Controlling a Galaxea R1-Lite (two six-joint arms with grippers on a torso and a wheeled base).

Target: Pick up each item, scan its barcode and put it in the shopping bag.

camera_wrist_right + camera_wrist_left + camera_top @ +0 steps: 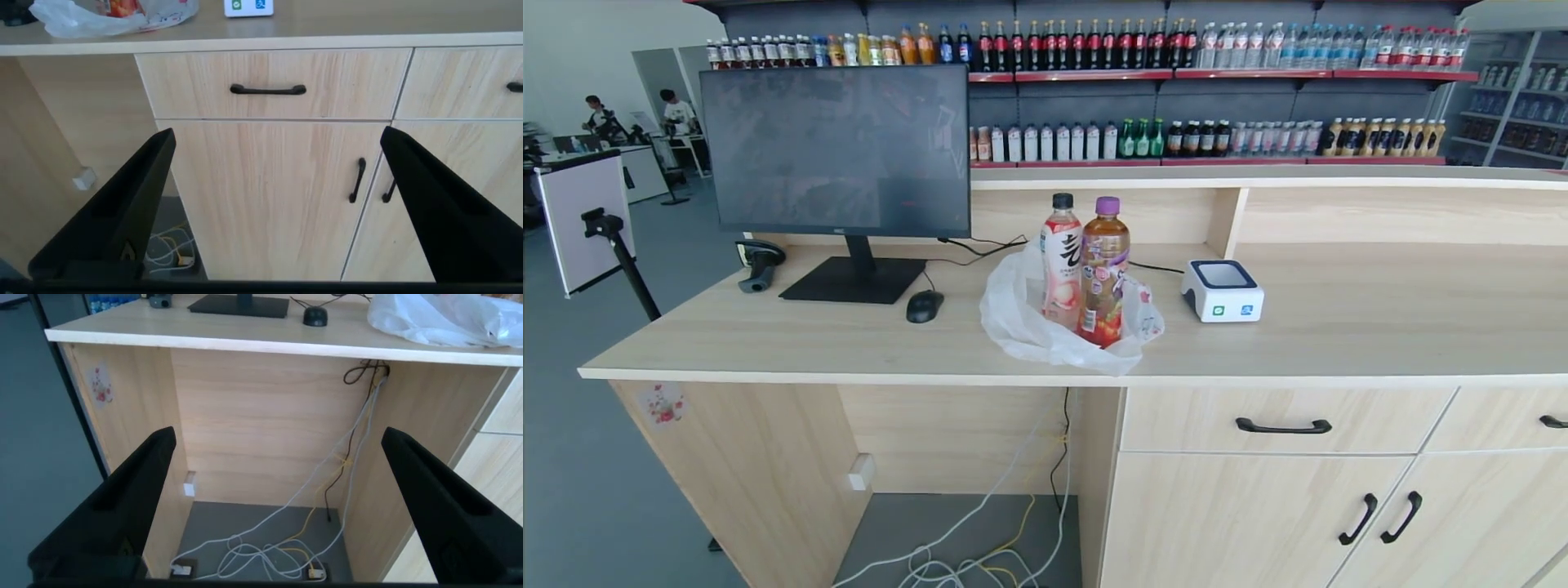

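On the worktop (1339, 327), the bag (1045, 339) lies slumped open with two bottles upright inside it, side by side and touching: a black-capped pink one (1062, 261) and a purple-capped amber one (1103, 273). The plastic has collapsed around their bases, so they probably stand on their own flat bottoms, with the bag doing little to prop them. With both items bagged, the task looks close to finished.

Just beside the bag, on the robot's right, sits the white scanner (1222, 290), window up and within easy reach for passing a label over it. On the bag's other side come a mouse (924, 305), then a monitor (837, 151), then a handheld scanner (760, 265) farthest off.

Both arms sit well below the bag, facing the cabinet front. The left claw (279, 434) has its jaws wide apart and holds nothing, and the same goes for the right claw (278, 135).

A barcode can be made out low on the amber bottle, and the bag's folds hide both bottles' bases. Whether they have been scanned cannot be told.
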